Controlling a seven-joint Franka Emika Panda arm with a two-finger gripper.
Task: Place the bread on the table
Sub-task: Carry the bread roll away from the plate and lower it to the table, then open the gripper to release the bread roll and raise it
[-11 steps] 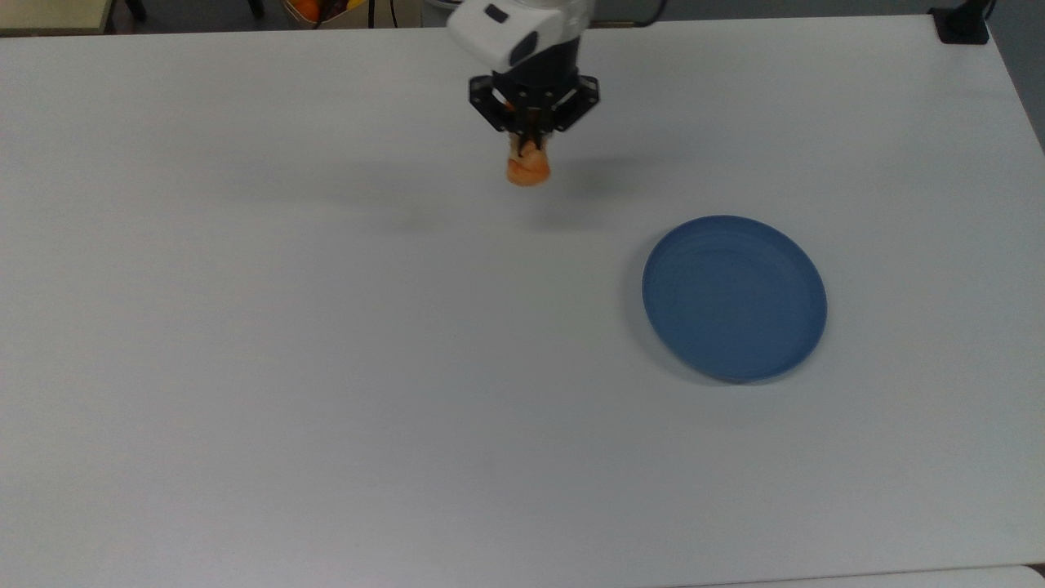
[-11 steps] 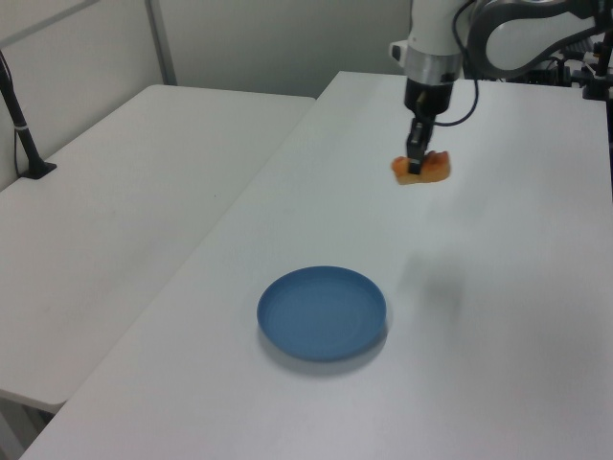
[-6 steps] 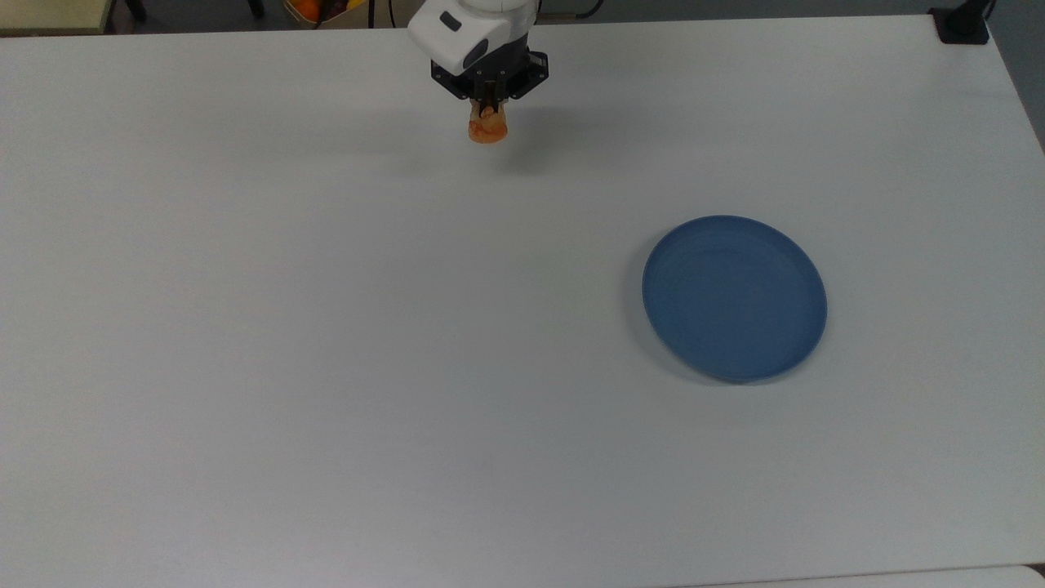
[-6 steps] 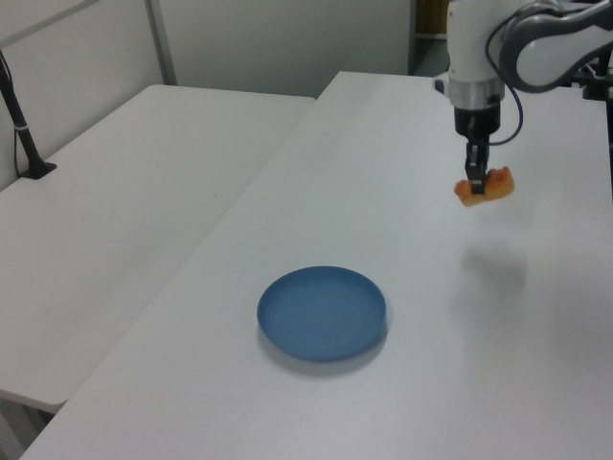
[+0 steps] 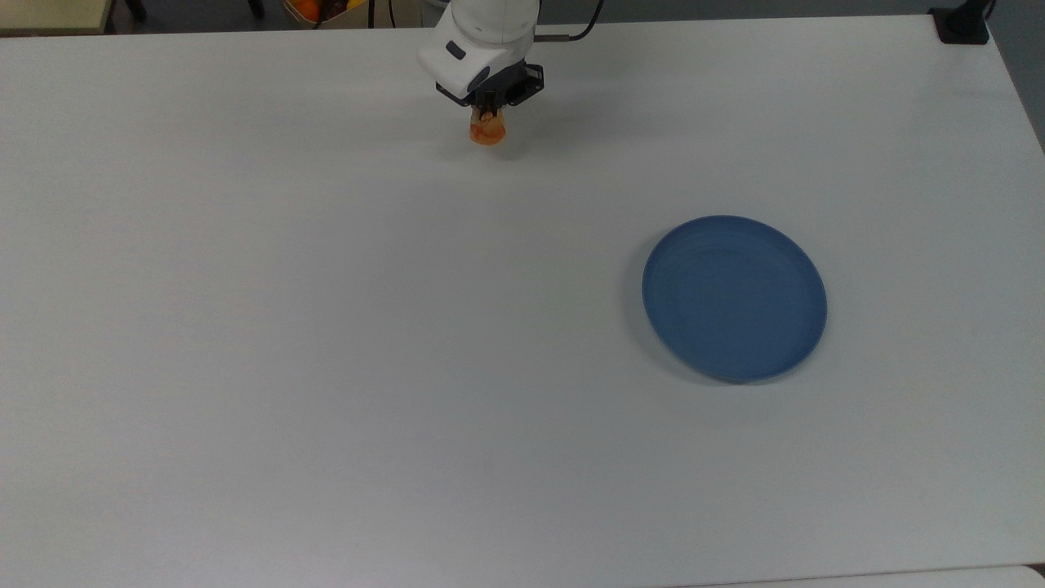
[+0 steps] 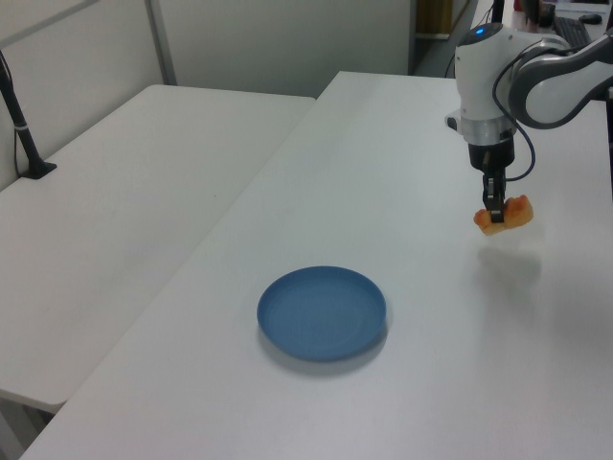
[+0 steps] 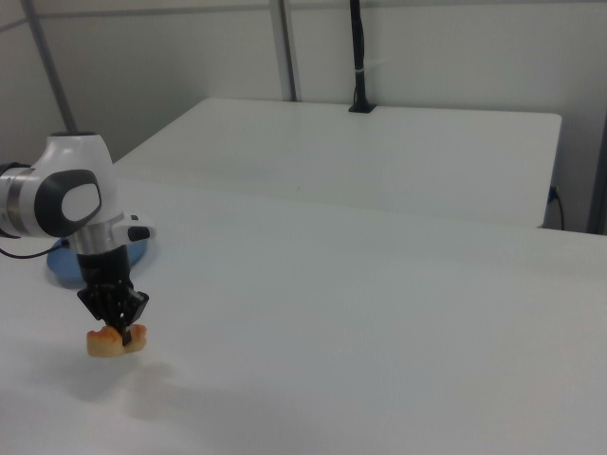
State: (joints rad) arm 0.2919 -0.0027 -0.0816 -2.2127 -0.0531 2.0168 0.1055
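The end effector (image 5: 487, 114) points straight down near the far edge of the bench (image 5: 326, 327) in the top view, its fingers closed on the bread (image 5: 487, 131) and pinching it across its middle. The bread is a small orange roll (paler along its underside in the right view), gripped from above. In the left view the end effector (image 6: 495, 213) holds the bread (image 6: 504, 217) just above the bench (image 6: 402, 383), with a faint shadow on the surface slightly nearer the camera; the roll does not touch the surface. In the right view the end effector (image 7: 116, 329) and bread (image 7: 115, 340) sit low at the right view's left, close over the bench (image 7: 379, 360).

A round blue plate (image 5: 734, 298) lies flat on the bench, well apart from the bread, toward the top view's right and nearer the camera. The left view shows the plate (image 6: 322, 312) to the left view's left of the arm (image 6: 508, 81), with nothing on it.
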